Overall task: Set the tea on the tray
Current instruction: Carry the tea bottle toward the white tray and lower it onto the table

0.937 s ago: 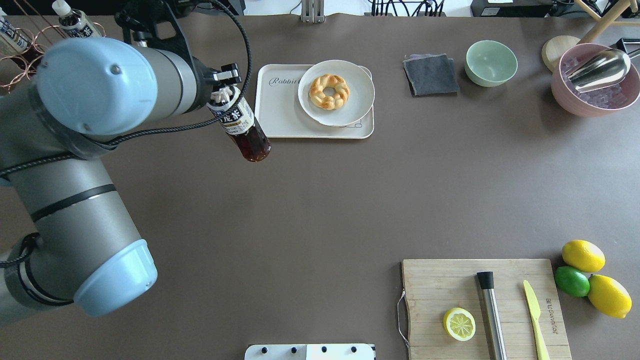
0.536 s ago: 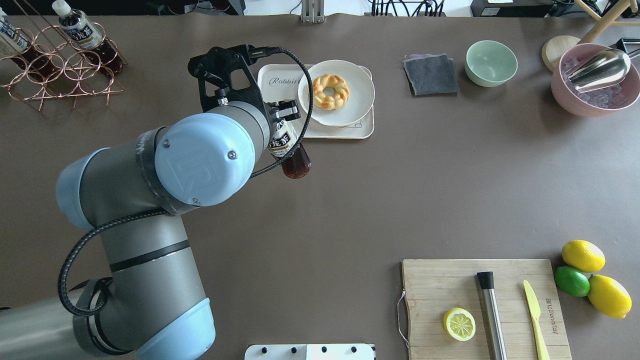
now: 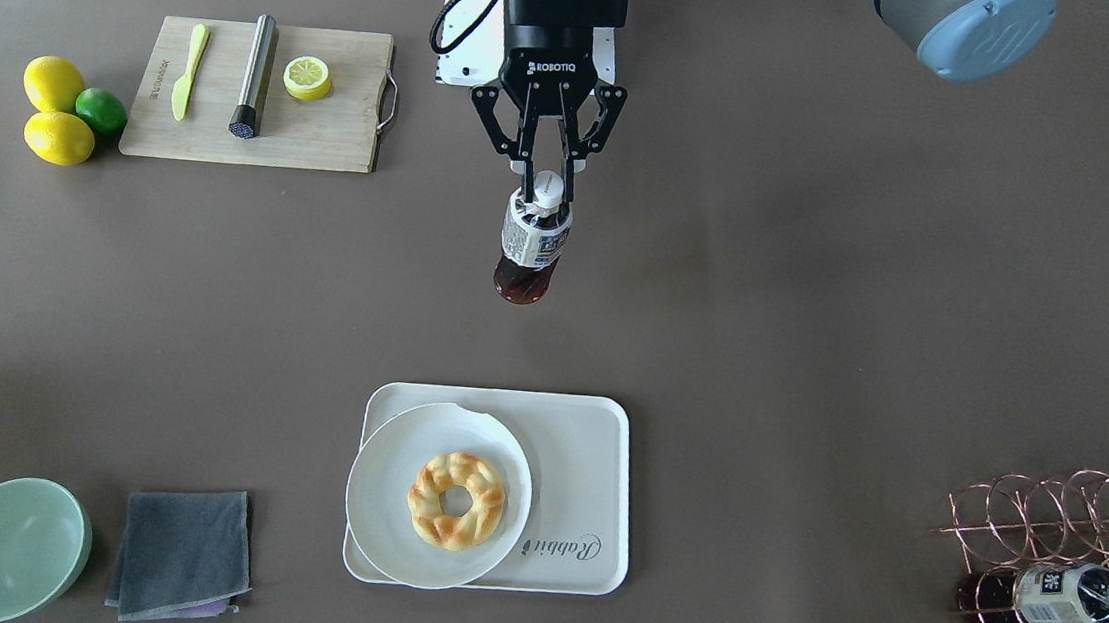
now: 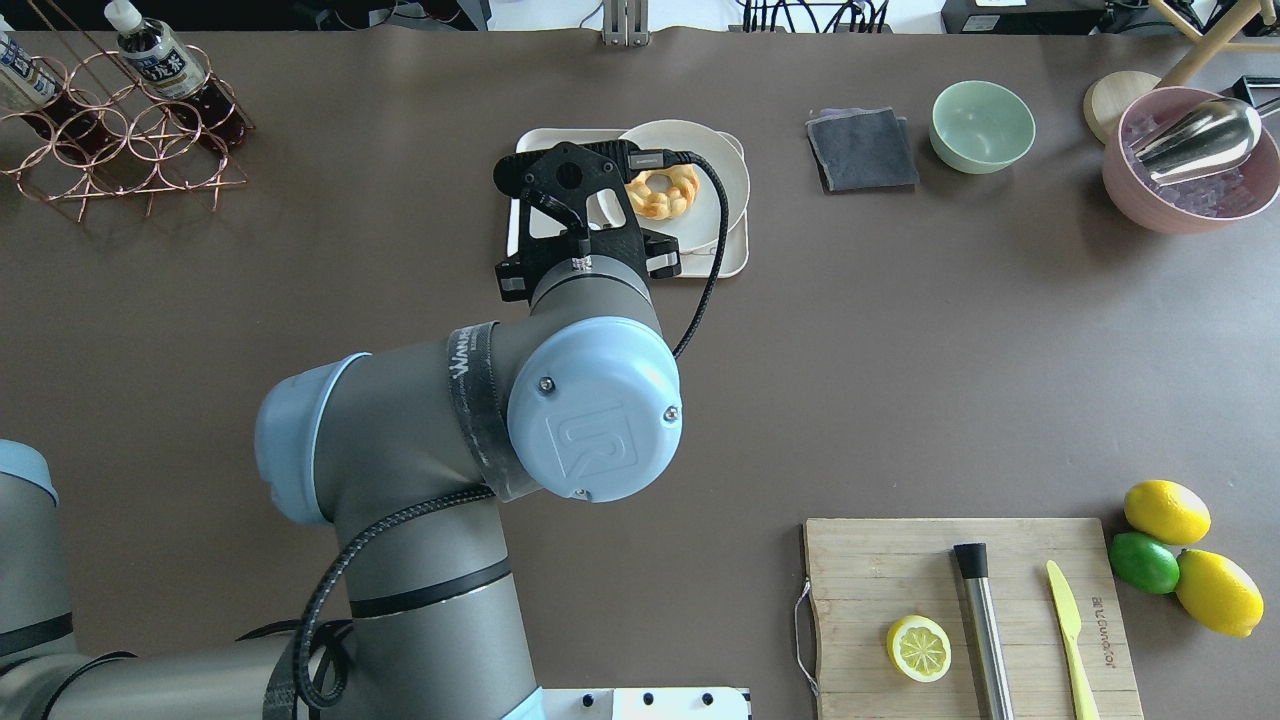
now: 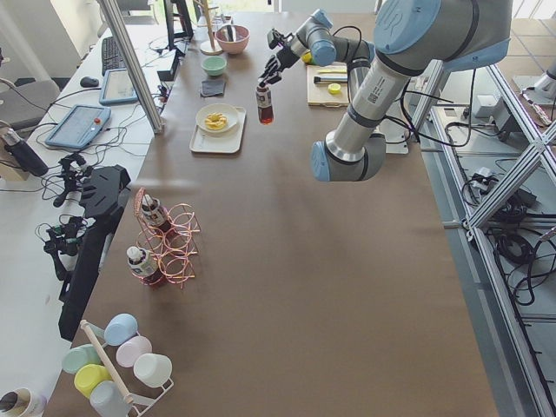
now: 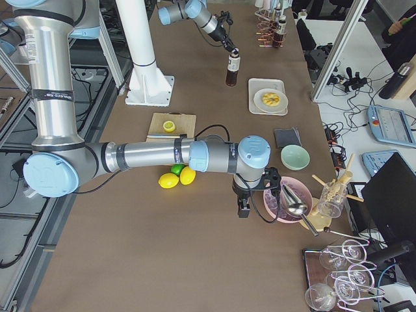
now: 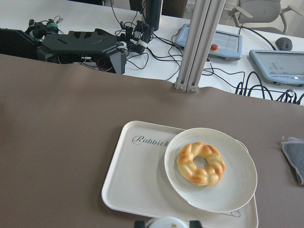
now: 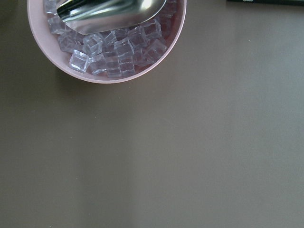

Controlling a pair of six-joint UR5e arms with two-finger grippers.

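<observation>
— State of the left hand (image 3: pixel 543 188)?
— Narrowed onto the tea (image 3: pixel 531 249), fingers (image 3: pixel 526 174) pinching the neck just under the white cap. Bottle hanging upright below the hand, lifted clear of the bench (image 3: pixel 814 324).

— And the tray (image 3: pixel 586 465)?
— Ahead of the hand and lower, flat on the bench. Not under the bottle. From the left wrist, spread across the middle of the view, with the white cap at the bottom edge.

— Anything on it?
— Round white plate (image 3: pixel 380 467) holding a twisted ring of bread (image 3: pixel 456 500), on the half to the hand's right. Bare half with the grey "Rabbit" script ahead and slightly left.

— More bottles?
— Two alike (image 4: pixel 165 62), lying in a copper wire rack (image 4: pixel 120 150), well off to the hand's left.

— Right hand (image 6: pixel 244 209)?
— Well apart, far to the left hand's right, just beside a pink bowl (image 4: pixel 1125 200) of ice cubes (image 8: pixel 114 52) with a metal scoop (image 8: pixel 109 12) in it. Seen only small from the side; cannot tell whether wide or narrow.
</observation>
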